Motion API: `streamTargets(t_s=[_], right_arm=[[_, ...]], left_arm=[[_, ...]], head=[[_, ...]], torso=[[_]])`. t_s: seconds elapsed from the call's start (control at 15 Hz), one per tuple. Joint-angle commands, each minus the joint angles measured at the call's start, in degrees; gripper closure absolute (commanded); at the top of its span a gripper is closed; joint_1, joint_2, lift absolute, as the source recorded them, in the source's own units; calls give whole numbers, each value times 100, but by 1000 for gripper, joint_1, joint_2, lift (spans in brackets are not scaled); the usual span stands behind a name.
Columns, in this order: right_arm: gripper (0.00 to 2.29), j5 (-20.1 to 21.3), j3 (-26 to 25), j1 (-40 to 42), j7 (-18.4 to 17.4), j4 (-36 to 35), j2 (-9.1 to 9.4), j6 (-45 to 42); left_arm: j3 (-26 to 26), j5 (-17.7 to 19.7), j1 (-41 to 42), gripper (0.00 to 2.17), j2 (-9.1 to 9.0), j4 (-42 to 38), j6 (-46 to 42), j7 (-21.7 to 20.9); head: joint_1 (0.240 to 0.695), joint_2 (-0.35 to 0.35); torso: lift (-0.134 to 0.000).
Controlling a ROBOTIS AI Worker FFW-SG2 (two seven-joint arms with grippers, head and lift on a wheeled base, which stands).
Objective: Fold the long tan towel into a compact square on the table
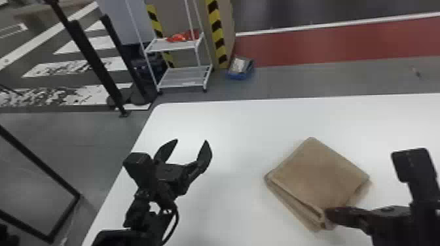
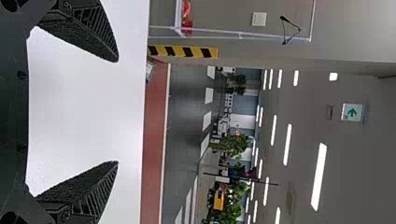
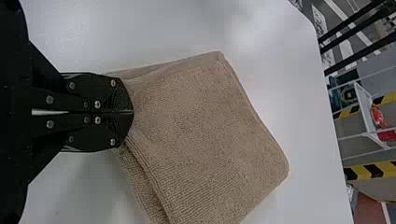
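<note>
The towel (image 1: 317, 173) lies folded on the white worktop (image 1: 242, 131), a tan, roughly square pad turned so one corner points away from me and another comes down near my right gripper (image 1: 328, 214).

Working from the left of my head view, black posts (image 1: 95, 67) stand on the floor past the worktop's edge. Next comes my left gripper (image 1: 192, 140), raised over the worktop and well apart from the towel. Its jaws are spread wide with nothing between them, which my left wrist view confirms.

Behind the worktop I have a white rack (image 1: 183, 77) with a red item (image 1: 178, 36) on its upper shelf, then yellow-and-black striped tape (image 1: 216, 26) and a blue box (image 1: 240, 77) on the floor.

The towel comes next, its stacked layers showing along the near left side; the top layer sits a little off the one beneath. Beyond it runs a red floor strip (image 1: 327, 45).

Farthest right, my right gripper is down at the towel's near corner. From the right wrist view I can see its jaws are closed together, tips against the cloth; I cannot tell whether any fabric is pinched between them.
</note>
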Motion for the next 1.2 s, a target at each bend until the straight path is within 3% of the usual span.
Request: streamTargets(t_s=[0.0,0.27,0.47,0.67,1.13], right_arm=[[1828,-247,-427,224,-2,-354,-4,-228],[1828,-326,-1060,224,24,-486,5,71],[1828,-177,-1191,-242,15,-231,5,810],[1828,219,-673,-822,-169,639,31,739],[1828,192,-128,-1551,-1083,1887,251,-614]], left_arm=[[5,0,0,100,-3,5,0,-1],[5,-9,0,100,-11,40,0,8],[5,-9,-9,100,-11,40,0,-1],[23,-9,-9,100,-11,40,0,-1],[41,-9,0,100,-3,31,0,-1]], head=[[695,271],[695,224],[695,177],[695,159],[695,180]], torso=[[-125],[-125],[-125],[-125],[-125]])
